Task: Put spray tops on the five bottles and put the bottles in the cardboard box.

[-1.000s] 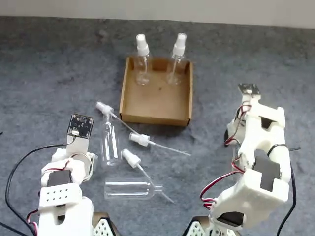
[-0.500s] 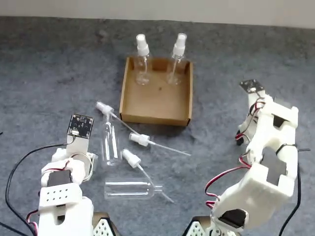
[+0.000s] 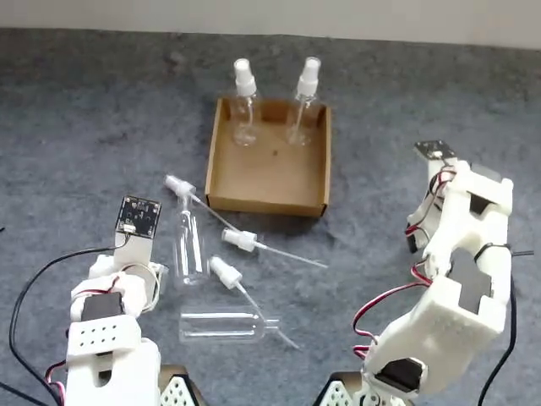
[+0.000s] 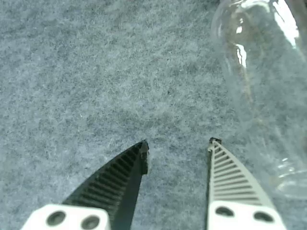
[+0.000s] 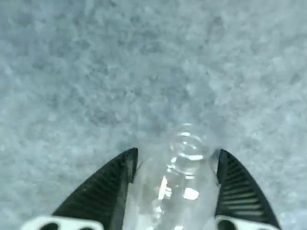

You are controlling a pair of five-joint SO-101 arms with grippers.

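Two capped bottles (image 3: 245,101) (image 3: 304,100) stand at the far side of the cardboard box (image 3: 269,173). Two uncapped clear bottles lie on the carpet, one (image 3: 188,245) beside the left arm (image 3: 118,288), one (image 3: 221,326) nearer the front. Three loose spray tops (image 3: 179,186) (image 3: 239,239) (image 3: 225,271) lie between them. My left gripper (image 4: 178,148) is open over bare carpet, with a bottle (image 4: 259,72) just beside its white finger. My right gripper (image 5: 176,153) is open around a clear bottle (image 5: 184,148) whose open neck points away from the wrist. The right arm (image 3: 461,254) hides it from above.
Grey carpet (image 3: 101,110) covers the whole table. Wide free carpet lies left of the box and between the box and the right arm. Black cables (image 3: 34,288) trail by the left arm's base.
The right arm has swung to the right, away from the box, then settled. The left arm, the bottles and the spray tops have not moved.
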